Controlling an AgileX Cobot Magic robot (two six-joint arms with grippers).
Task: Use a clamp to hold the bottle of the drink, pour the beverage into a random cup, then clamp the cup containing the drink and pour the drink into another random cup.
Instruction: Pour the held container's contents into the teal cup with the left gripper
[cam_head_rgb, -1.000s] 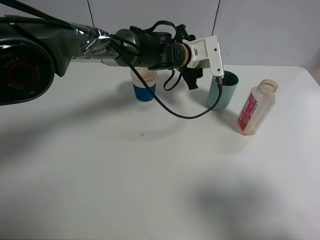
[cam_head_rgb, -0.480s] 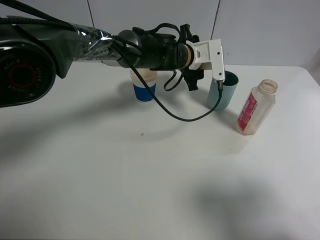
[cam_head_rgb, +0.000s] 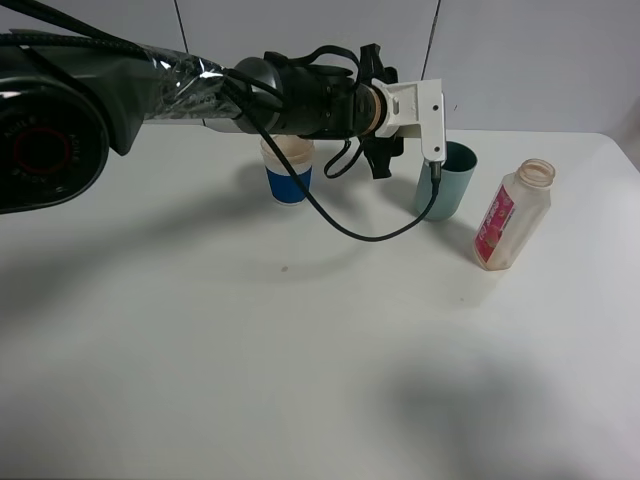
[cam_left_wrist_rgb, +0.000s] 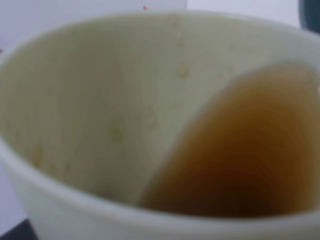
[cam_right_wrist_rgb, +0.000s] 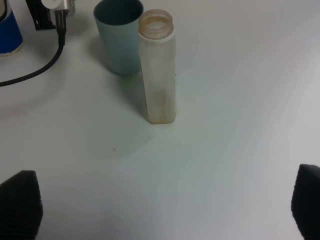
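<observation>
Brown drink (cam_left_wrist_rgb: 250, 150) lies tilted in the cup (cam_left_wrist_rgb: 100, 125) my clenched left hand grips; mis-aimed, it could spill past the teal cup (cam_head_rgb: 446, 180) onto the tabletop (cam_head_rgb: 300, 350).

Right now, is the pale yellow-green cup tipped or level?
Tipped. In the left wrist view the brown drink pools against one side of the cup, leaving the other inner wall bare.

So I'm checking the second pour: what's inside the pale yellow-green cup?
Brown drink pools slanted against one side of the pale yellow-green cup, with droplets on its bare inner wall. The cup's bottom is covered by the liquid.
</observation>
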